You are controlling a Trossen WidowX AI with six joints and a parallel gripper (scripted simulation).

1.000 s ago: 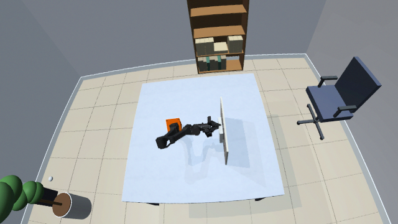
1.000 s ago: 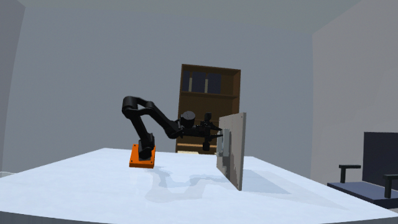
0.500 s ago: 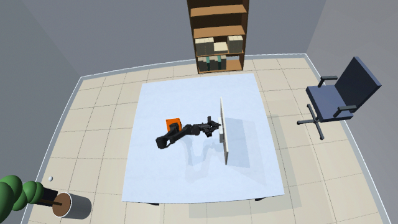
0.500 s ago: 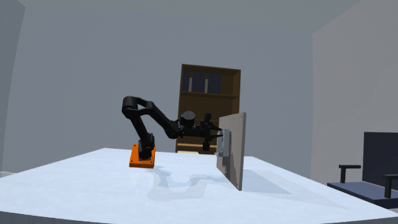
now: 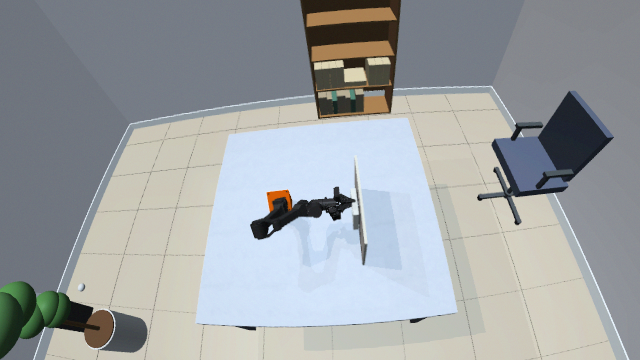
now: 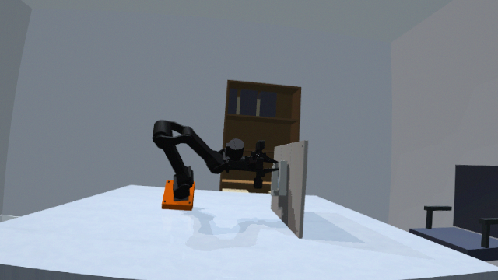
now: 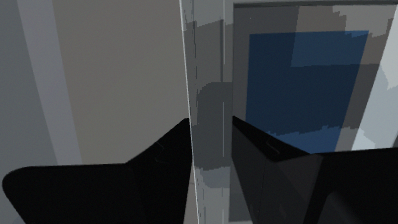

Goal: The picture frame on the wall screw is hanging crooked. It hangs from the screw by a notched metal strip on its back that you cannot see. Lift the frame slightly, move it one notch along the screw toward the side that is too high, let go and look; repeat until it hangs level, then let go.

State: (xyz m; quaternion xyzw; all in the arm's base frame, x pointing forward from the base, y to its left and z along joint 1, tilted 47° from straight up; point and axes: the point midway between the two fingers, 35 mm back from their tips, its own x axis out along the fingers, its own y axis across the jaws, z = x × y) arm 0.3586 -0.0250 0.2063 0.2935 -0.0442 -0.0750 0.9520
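gripper: narrowed, one rail of the picture frame (image 5: 356, 219) (image 6: 283, 180) (image 7: 212, 60) clasped | frame: at wall panel (image 5: 364, 245) (image 6: 299, 175) (image 7: 125, 75); bulk seen towards 6 o'clock from gripper (image 5: 353, 200) (image 6: 278, 166) (image 7: 211, 118), top view | levelness: cannot be told

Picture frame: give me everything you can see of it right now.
The picture frame has a smooth pale grey border around a lighter mat and a dark blue picture. It stands upright against the front of the upright panel. The tool is clamped on its border. Its back strip is hidden; I cannot tell whether it is level.
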